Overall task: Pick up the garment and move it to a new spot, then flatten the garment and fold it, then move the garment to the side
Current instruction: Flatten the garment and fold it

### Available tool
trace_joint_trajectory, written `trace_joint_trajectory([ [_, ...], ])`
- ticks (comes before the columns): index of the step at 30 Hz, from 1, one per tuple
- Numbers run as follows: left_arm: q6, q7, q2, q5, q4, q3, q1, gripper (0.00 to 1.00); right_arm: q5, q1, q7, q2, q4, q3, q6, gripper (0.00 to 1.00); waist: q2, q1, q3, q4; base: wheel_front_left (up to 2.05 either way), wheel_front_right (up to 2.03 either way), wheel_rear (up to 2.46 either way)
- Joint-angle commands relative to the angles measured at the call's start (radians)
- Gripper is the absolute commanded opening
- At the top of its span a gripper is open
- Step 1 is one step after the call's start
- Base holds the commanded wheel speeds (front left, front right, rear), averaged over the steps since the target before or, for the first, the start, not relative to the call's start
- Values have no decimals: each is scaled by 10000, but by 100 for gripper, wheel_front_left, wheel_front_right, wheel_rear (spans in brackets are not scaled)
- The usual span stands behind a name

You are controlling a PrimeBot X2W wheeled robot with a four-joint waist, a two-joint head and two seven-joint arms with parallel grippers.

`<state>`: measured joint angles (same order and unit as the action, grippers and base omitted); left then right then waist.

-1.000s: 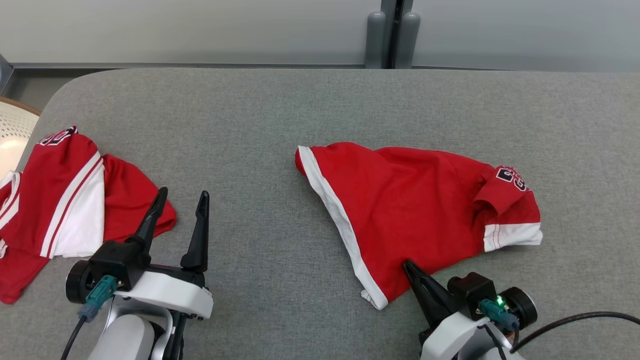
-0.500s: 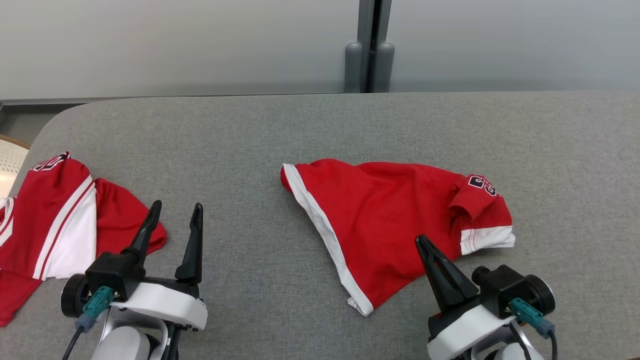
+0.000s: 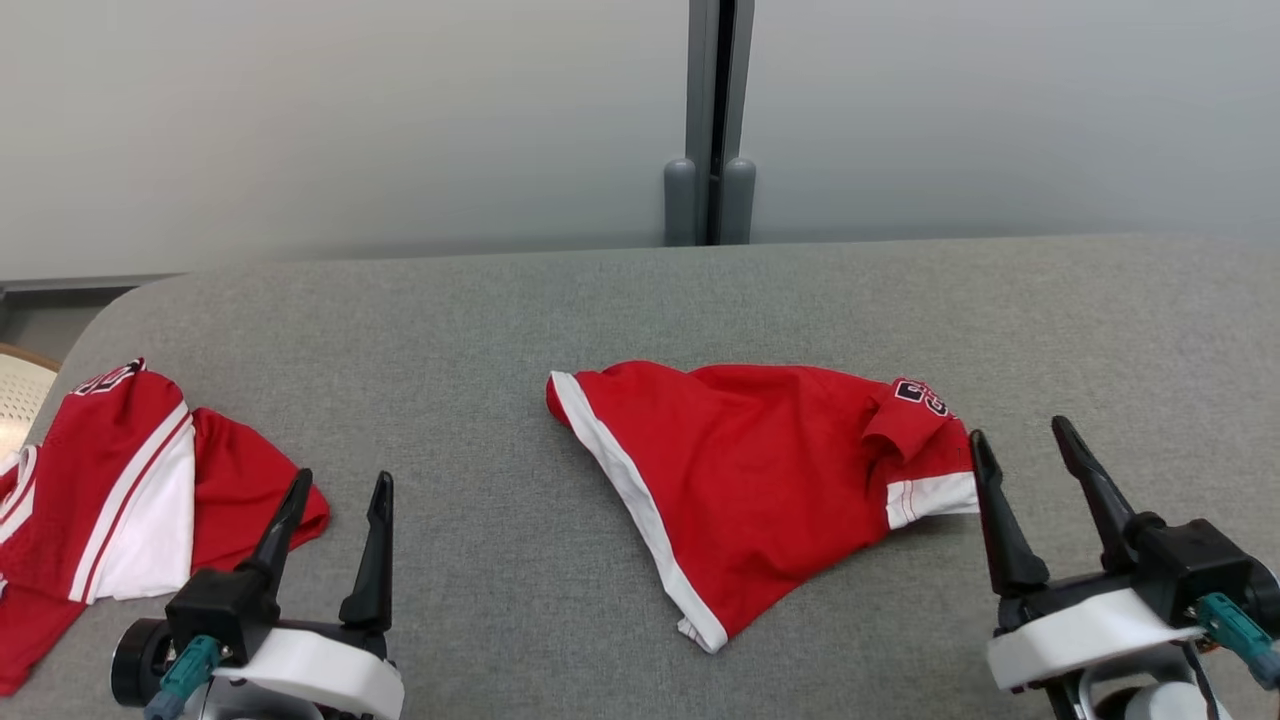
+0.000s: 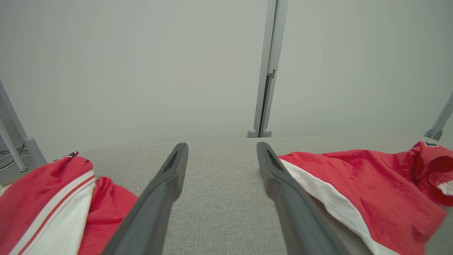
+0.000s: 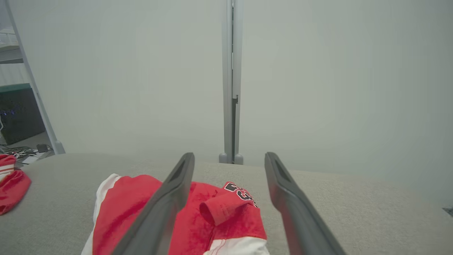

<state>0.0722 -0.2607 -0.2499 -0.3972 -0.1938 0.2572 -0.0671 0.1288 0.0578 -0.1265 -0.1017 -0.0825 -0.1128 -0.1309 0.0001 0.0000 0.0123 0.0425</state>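
The garment, red with white trim and a dark print on one sleeve, lies crumpled in the middle of the grey padded table. My right gripper stands open just right of its white-cuffed sleeve, holding nothing. In the right wrist view the garment lies low between and left of the open right gripper. My left gripper is open and empty at the lower left. In the left wrist view the garment lies to the right of the left gripper.
A second red and white garment lies bunched at the table's left edge, close to my left gripper. Grey wall panels with a vertical post stand behind the table. A pale perforated object shows past the table's left corner.
My right gripper, shut at the garment's near edge before, has opened and now stands to the right of the garment. The head camera has tilted up, shifting the whole picture.
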Motion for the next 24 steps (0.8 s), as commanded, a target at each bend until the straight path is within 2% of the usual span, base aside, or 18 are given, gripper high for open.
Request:
trace_joint_trajectory([
  [1,81,39,-113,-28,109,-18,208,100,-43,-255,146,-29,176,213,3,100,-1,0,-217,-65,0,0,0],
  [10,204,228,-205,-84,401,54,633,100,203,-935,544,35,575,233,3,100,-1,0,-386,-133,0,0,0],
  [24,291,341,-321,-155,566,104,697,100,179,-1059,699,129,690,244,3,100,-1,0,-329,-125,0,0,0],
])
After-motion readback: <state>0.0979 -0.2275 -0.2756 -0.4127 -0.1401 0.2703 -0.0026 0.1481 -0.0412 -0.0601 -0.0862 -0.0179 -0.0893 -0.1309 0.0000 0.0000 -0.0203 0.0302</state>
